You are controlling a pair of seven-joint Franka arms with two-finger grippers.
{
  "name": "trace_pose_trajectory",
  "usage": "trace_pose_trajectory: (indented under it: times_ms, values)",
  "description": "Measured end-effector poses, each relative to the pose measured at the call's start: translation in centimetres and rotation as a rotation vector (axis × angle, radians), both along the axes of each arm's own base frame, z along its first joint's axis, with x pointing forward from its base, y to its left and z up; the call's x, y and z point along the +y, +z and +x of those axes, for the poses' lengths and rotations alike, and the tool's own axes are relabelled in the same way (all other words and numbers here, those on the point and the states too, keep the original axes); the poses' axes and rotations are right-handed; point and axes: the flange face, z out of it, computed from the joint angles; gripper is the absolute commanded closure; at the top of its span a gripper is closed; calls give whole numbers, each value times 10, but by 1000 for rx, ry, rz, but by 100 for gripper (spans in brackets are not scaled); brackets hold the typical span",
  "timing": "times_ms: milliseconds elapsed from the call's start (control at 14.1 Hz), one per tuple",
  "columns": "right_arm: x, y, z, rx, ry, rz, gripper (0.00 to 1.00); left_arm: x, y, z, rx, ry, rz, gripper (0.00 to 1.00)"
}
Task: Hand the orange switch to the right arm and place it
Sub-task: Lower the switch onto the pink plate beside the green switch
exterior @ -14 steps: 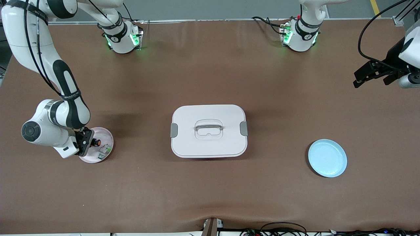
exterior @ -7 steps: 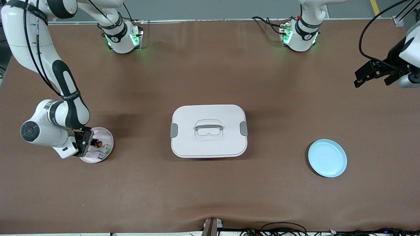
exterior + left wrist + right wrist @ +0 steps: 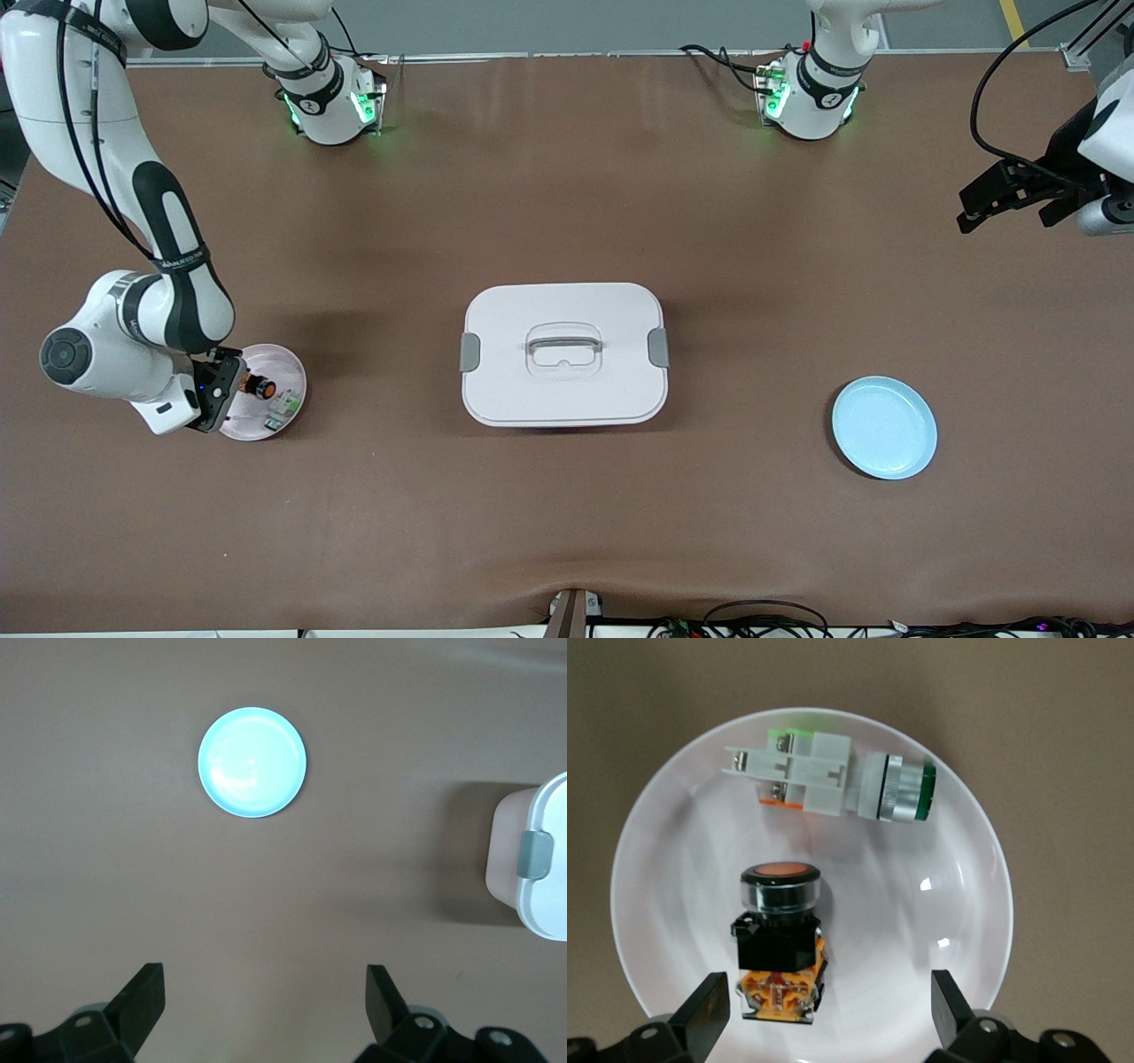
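Note:
The orange switch (image 3: 260,387) (image 3: 780,939) lies on the pink plate (image 3: 291,374) near the right arm's end of the table. It has a round orange cap, a black body and an orange base. My right gripper (image 3: 230,391) (image 3: 831,1001) hangs open low over the plate. The switch's base lies loose between its fingertips, closer to one finger (image 3: 709,1001). My left gripper (image 3: 1005,213) (image 3: 264,979) waits open and empty, high over the left arm's end of the table.
A white-and-green component (image 3: 283,406) (image 3: 833,778) lies on the same plate (image 3: 921,904), beside the switch. A white lidded box (image 3: 563,354) (image 3: 536,859) stands mid-table. A light blue plate (image 3: 884,428) (image 3: 252,762) sits toward the left arm's end.
My right gripper has opened and let go of the switch, which now rests on the pink plate. It has drawn back slightly from the switch. The left arm has barely moved.

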Motion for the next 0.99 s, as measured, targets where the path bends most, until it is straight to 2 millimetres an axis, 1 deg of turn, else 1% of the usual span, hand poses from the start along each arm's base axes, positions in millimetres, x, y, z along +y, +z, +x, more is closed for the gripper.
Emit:
trace_pose_trajectory:
  times_ms: [213, 425, 850, 992]
  values:
    - [3, 4, -3, 23, -42, 51, 0, 5, 3, -2, 1, 13, 3, 0]
    - [4, 1, -6, 29, -74, 82, 0, 10, 3, -3, 2, 23, 3, 0]
    - [1, -1, -8, 33, -96, 98, 0, 7, 9, -8, 1, 18, 5, 0]
    - [4, -1, -9, 49, -129, 118, 0, 6, 8, -9, 7, 16, 6, 0]
